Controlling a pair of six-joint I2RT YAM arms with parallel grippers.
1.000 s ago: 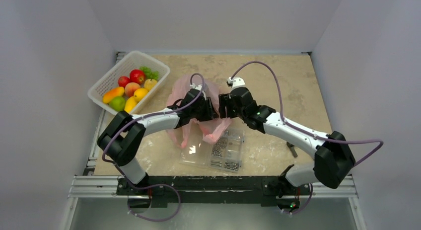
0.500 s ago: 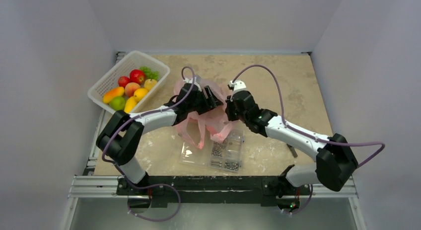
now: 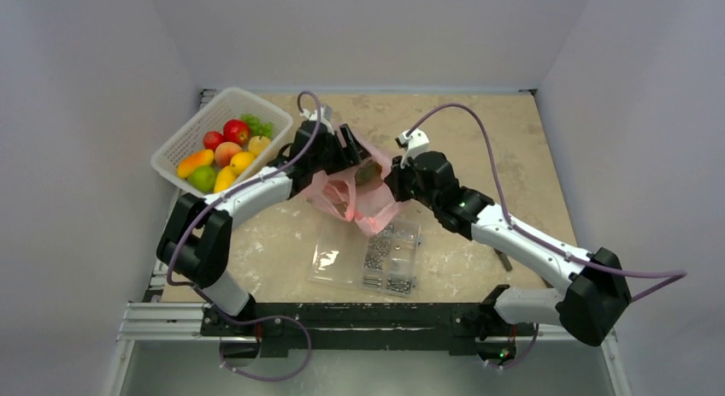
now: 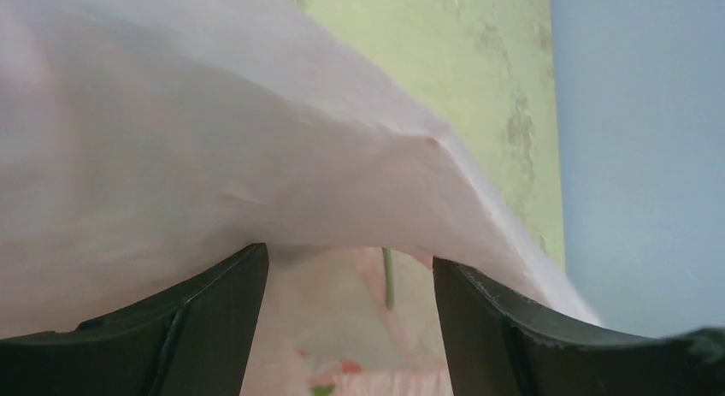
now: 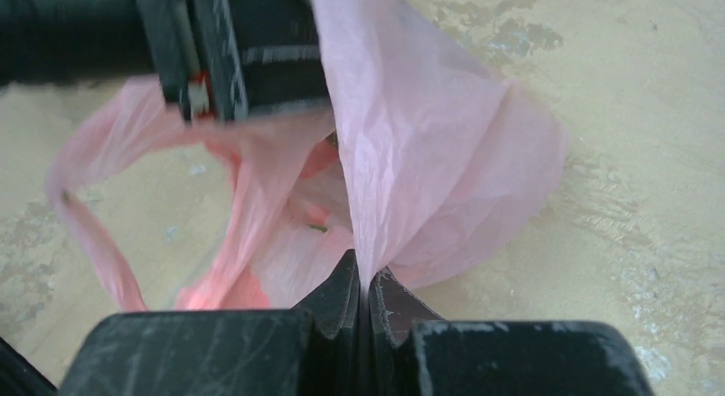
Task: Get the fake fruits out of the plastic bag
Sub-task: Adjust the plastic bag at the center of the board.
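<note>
The pink plastic bag (image 3: 355, 199) lies mid-table, its mouth pulled wide between my two grippers. A dull grey-green patch shows inside the mouth. My left gripper (image 3: 346, 150) is at the bag's far-left edge. Its jaws are open in the left wrist view (image 4: 350, 272), with bag film (image 4: 214, 139) draped across the fingertips and a thin green stem (image 4: 388, 278) in the gap. My right gripper (image 5: 366, 280) is shut on a pinch of the bag's film (image 5: 427, 139) at the right side (image 3: 394, 179).
A white basket (image 3: 256, 101) with several small red, yellow, orange and green fruits (image 3: 224, 152) stands at the far left. A flat clear case of screws (image 3: 372, 255) lies just in front of the bag. A small dark tool (image 3: 503, 257) rests near the right arm.
My right gripper has shut on the bag's edge. My left gripper has opened and moved away and up, stretching the bag's mouth so the grey-green patch shows.
</note>
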